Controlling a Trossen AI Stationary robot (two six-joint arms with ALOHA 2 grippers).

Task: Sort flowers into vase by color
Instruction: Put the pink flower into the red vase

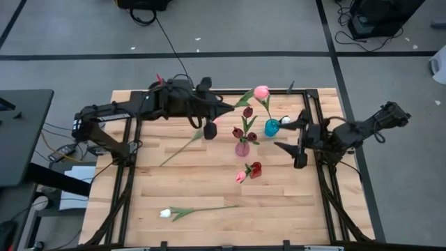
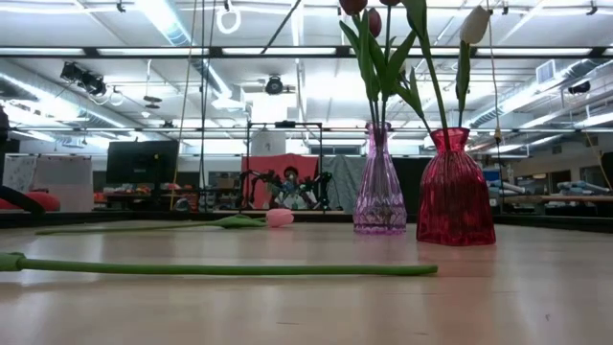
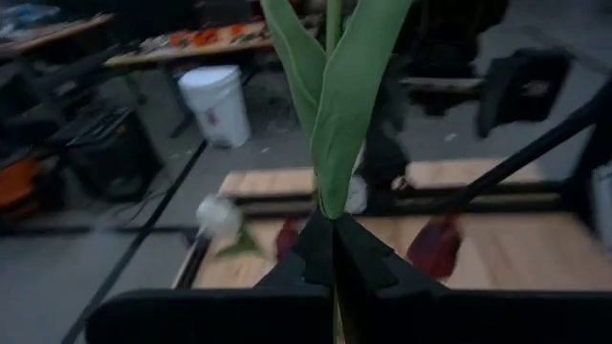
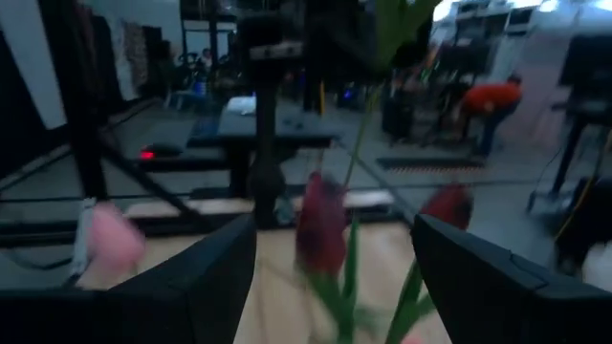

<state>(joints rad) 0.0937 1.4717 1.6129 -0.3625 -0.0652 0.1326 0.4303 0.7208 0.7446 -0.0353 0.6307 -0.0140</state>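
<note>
My left gripper [image 1: 228, 107] [image 3: 332, 225] is raised over the far middle of the table, shut on a tulip whose green leaves [image 3: 335, 105] rise past the fingertips toward a pink head [image 1: 261, 91]. My right gripper [image 1: 281, 136] [image 4: 335, 287] hovers open beside the blue vase [image 1: 271, 127], which holds a white flower [image 1: 285, 120]. A purple vase [image 1: 242, 148] [image 2: 379, 196] holds maroon flowers. In the red vase [image 1: 256, 169] [image 2: 455, 192] is a pink flower [image 1: 240, 176]. A pink tulip [image 1: 185, 146] [image 2: 279, 218] and a white tulip [image 1: 165, 213] lie flat on the table. My left gripper pinches the tulip's stem just below its leaves [image 3: 331, 212] between the two fingers. The fingers reach about level from the table's left, and the stem stands across them. The flower is lifted clear of the table, leaves and head above the fingers.
Black frame rails [image 1: 132, 139] run along the left and right sides of the wooden table [image 1: 209, 188]. The three vases stand close together at the middle right. Bare wood lies between the two loose tulips and along the near right.
</note>
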